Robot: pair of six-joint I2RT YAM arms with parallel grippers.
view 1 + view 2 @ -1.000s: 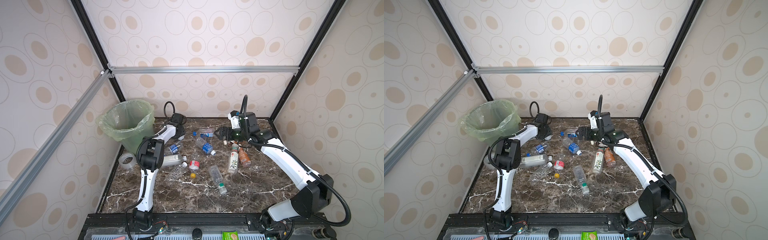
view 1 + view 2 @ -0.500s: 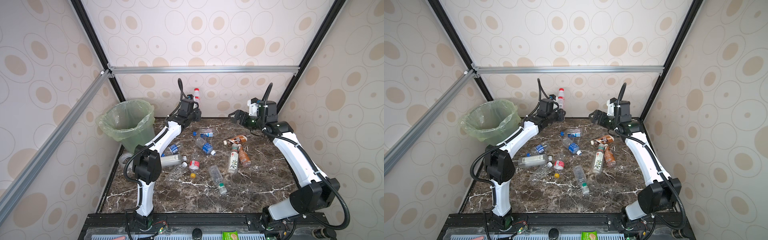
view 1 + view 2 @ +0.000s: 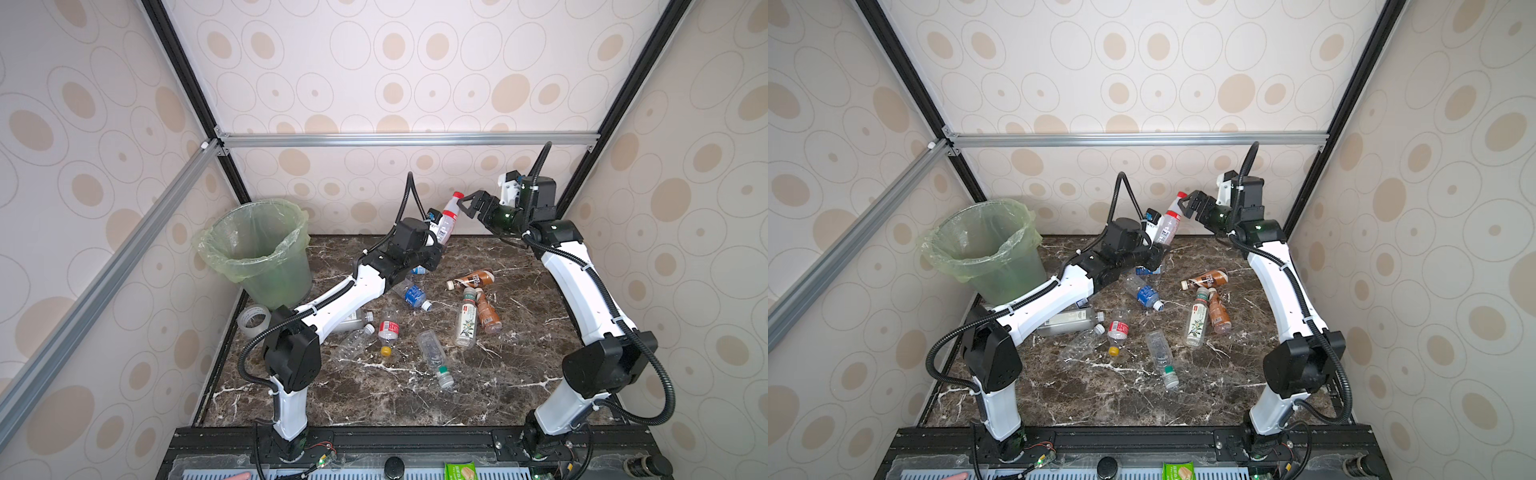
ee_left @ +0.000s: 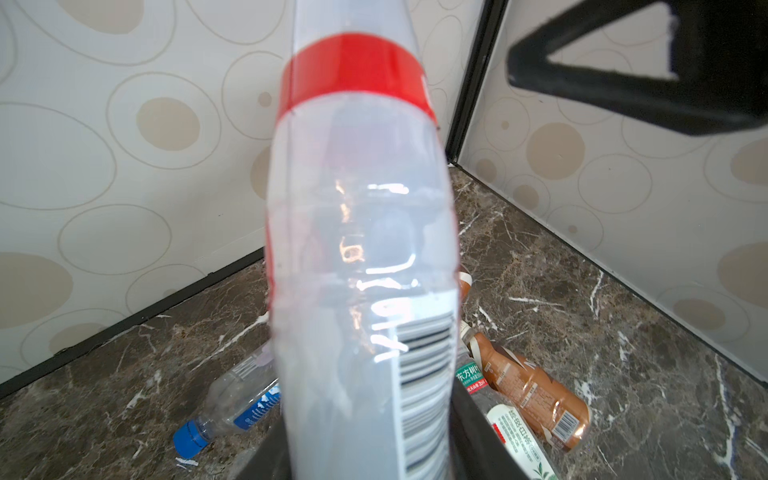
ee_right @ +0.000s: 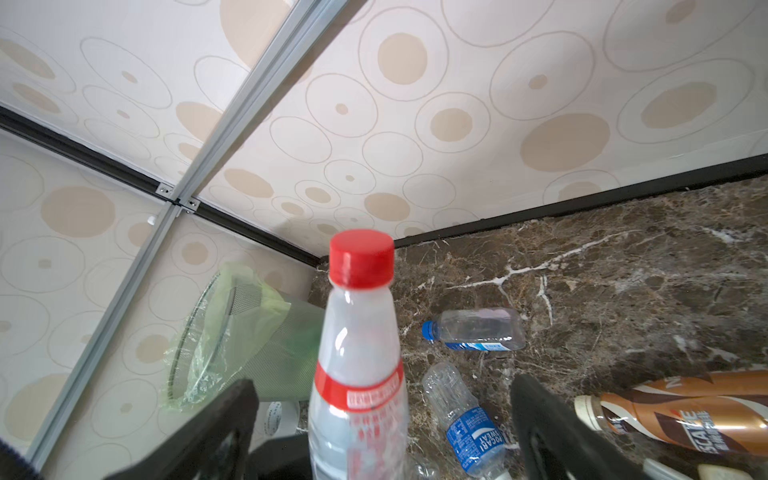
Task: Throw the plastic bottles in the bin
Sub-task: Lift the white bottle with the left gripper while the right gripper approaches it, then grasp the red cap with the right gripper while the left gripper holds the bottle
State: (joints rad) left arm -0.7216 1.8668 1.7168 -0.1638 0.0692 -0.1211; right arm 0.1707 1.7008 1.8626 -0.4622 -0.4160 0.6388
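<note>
We grip red-capped bottle [image 3: 448,216] low on body, left jaws clamped, aloft centre-frame above bench [image 3: 519,374] for carry to bin [image 3: 270,278], left of frame. Right jaws gape empty beside cap [image 3: 457,194], possibly for handover.

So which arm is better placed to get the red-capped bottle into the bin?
Left. The left end effector already grips the red-capped bottle, and the bin stands on its side. The right end effector is open near the cap.

The left hand [image 3: 435,240] clasps a red-capped bottle [image 3: 449,216] aloft, the right hand [image 3: 465,207] gaping beside its cap.
</note>
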